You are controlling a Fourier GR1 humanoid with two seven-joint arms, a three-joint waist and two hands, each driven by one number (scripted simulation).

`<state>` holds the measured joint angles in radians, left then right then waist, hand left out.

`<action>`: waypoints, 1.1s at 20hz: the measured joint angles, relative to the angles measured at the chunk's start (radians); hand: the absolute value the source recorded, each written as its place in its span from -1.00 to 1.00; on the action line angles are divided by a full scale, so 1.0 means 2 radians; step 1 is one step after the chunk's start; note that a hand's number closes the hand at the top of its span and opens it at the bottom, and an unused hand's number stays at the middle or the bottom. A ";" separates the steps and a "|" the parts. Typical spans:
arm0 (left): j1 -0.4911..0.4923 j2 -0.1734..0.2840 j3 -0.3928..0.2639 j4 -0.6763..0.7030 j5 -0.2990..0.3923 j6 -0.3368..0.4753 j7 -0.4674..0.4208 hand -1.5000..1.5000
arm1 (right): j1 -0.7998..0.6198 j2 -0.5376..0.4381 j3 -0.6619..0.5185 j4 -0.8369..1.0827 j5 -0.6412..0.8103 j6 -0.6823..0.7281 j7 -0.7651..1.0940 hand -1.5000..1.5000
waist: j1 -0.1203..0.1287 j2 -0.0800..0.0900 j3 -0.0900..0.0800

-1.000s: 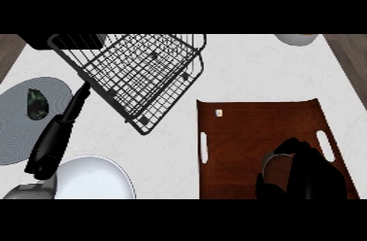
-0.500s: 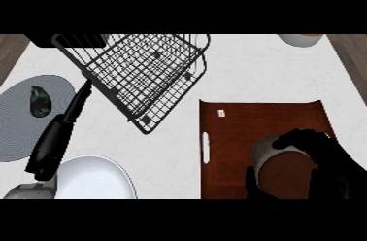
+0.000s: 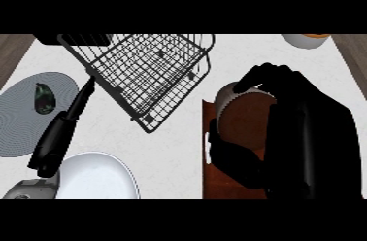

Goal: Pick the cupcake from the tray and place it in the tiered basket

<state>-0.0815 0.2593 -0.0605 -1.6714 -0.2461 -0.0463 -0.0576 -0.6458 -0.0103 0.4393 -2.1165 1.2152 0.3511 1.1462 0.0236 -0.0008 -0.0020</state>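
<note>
My right hand (image 3: pixel 290 96) is shut on the cupcake (image 3: pixel 240 106), fingers curled over its top and thumb (image 3: pixel 237 160) below. The cupcake has a white pleated liner and a brown top, and it is held above the left part of the brown tray (image 3: pixel 215 189), close under the head view. The hand and forearm hide most of the tray. The black wire tiered basket (image 3: pixel 154 65) stands tilted at upper centre, its right edge just left of the cupcake. My left hand (image 3: pixel 56 140) rests open at the lower left, fingers pointing up.
A grey round plate (image 3: pixel 18 118) at the left holds a dark green item (image 3: pixel 44 97). A white plate (image 3: pixel 100 179) lies at the bottom left beside the left forearm. A bowl (image 3: pixel 307 40) shows at the top right edge.
The right hand has closed round the cupcake and lifted it off the tray, moving up and left toward the basket. The left hand has stayed still.
</note>
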 measured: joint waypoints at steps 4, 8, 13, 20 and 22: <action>-0.006 -0.002 -0.004 0.003 -0.003 0.001 0.002 0.00 | -0.086 0.000 -0.045 0.075 -0.040 -0.007 0.006 1.00 | 0.005 0.000 0.000; -0.013 -0.004 -0.007 0.000 -0.002 -0.002 0.006 0.00 | -0.161 0.000 -0.078 0.167 -0.071 -0.025 0.010 1.00 | 0.012 0.001 0.000; -0.020 -0.009 -0.009 0.008 -0.004 -0.001 0.003 0.00 | -0.238 0.000 -0.121 0.279 -0.112 -0.060 0.008 1.00 | 0.018 0.004 0.000; -0.034 -0.016 -0.014 0.018 -0.009 0.000 0.000 0.00 | -0.322 0.001 -0.155 0.461 -0.148 -0.133 -0.014 1.00 | 0.027 0.009 -0.001; -0.035 -0.020 -0.019 0.022 -0.013 0.002 -0.005 0.00 | -0.336 0.001 -0.155 0.507 -0.158 -0.160 -0.021 1.00 | 0.029 0.010 -0.001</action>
<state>-0.1516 0.2187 -0.0987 -1.6278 -0.2723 -0.0430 -0.0682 -1.3174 -0.0076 0.1284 -1.1017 0.8996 0.0308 1.1045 0.0826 0.0190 -0.0034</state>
